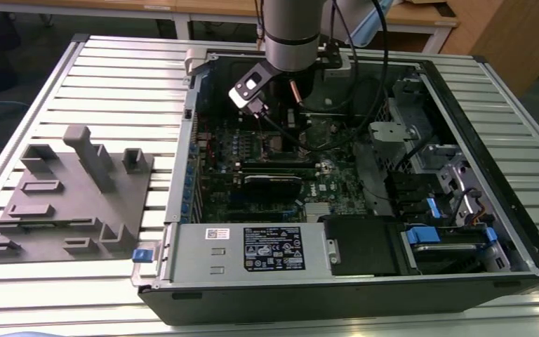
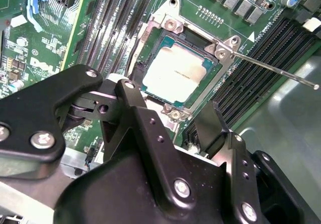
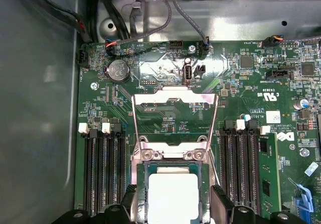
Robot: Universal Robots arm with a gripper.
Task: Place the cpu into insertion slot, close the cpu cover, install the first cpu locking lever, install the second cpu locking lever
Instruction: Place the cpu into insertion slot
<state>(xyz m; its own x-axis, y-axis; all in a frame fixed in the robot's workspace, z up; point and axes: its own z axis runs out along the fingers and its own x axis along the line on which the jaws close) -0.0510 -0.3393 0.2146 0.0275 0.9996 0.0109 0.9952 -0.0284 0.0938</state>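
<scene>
In the exterior view the gripper (image 1: 255,102) is hanging inside the open computer case (image 1: 522,232), over the motherboard (image 1: 250,160). In the second wrist view its fingers (image 2: 145,123) are standing wide apart, gripping nothing, and the cpu (image 2: 175,71) is lying in the insertion slot (image 2: 195,37). In the first wrist view the cpu cover (image 3: 175,101) is lying swung open beside the slot.

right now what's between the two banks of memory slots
The cpu, uncovered, lies between the two banks of memory slots; the first wrist view shows it.
</scene>
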